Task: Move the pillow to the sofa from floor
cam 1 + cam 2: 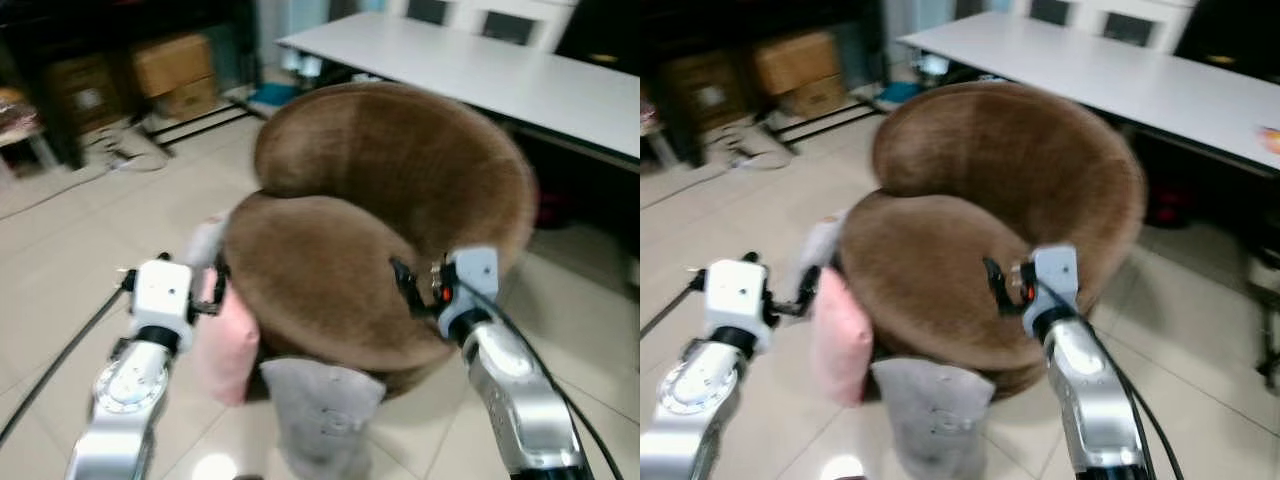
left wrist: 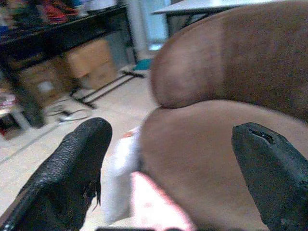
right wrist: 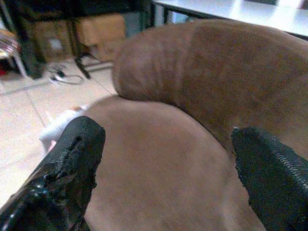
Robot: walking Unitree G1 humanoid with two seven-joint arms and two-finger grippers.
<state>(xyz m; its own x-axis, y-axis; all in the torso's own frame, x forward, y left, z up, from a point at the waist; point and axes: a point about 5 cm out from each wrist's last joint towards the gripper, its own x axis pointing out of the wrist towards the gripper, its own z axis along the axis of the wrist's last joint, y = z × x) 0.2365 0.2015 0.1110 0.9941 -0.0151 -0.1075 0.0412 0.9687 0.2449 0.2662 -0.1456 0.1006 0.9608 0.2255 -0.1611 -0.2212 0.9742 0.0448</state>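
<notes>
Left eye: a round brown sofa point(image 1: 380, 230) stood on pale floor tiles point(image 1: 60, 260), the whole picture soft with blur. A pink pillow point(image 1: 228, 345) leaned on the floor against the sofa's left front, its top partly hidden by the left gripper point(image 1: 212, 290). A grey pillow point(image 1: 322, 405) stood at the sofa's front, its lower end cut off by the frame. The right gripper point(image 1: 405, 290) hung over the seat's right edge.
Right eye: same scene. A white table point(image 1: 1120, 80) ran behind the sofa, its far end cut off. Cardboard boxes point(image 1: 795, 70) sat under a dark table at the back, detail lost. A white thing point(image 1: 820, 240) beside the sofa was too blurred to name.
Left wrist: the left fingers point(image 2: 72, 168) were spread wide, nothing between them; beyond lay the seat and a blurred strip of the pink pillow's top.
Right wrist: the right fingers point(image 3: 62, 178) were likewise wide apart, empty, over the brown seat; the fingers' lower parts ran out of frame.
</notes>
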